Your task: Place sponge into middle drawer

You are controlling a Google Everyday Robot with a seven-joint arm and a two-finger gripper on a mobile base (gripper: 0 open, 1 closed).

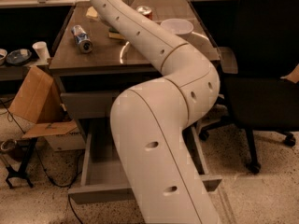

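You are looking past the smooth white arm [154,139], which is arching over the brown wood-grain table [70,59]. The gripper [93,13] is sitting at the table's far side, mostly hidden behind the arm. Only a yellowish bit is showing, so I cannot tell its state. The sponge [113,33], a flat block with a dark top over yellow, is lying on the table at the arm's edge. Under the table, the middle drawer [98,195], shallow and grey, is standing pulled open. A cylindrical can [81,38] is lying sideways on the table's left part, and a round white bowl [177,26] is sitting on its right.
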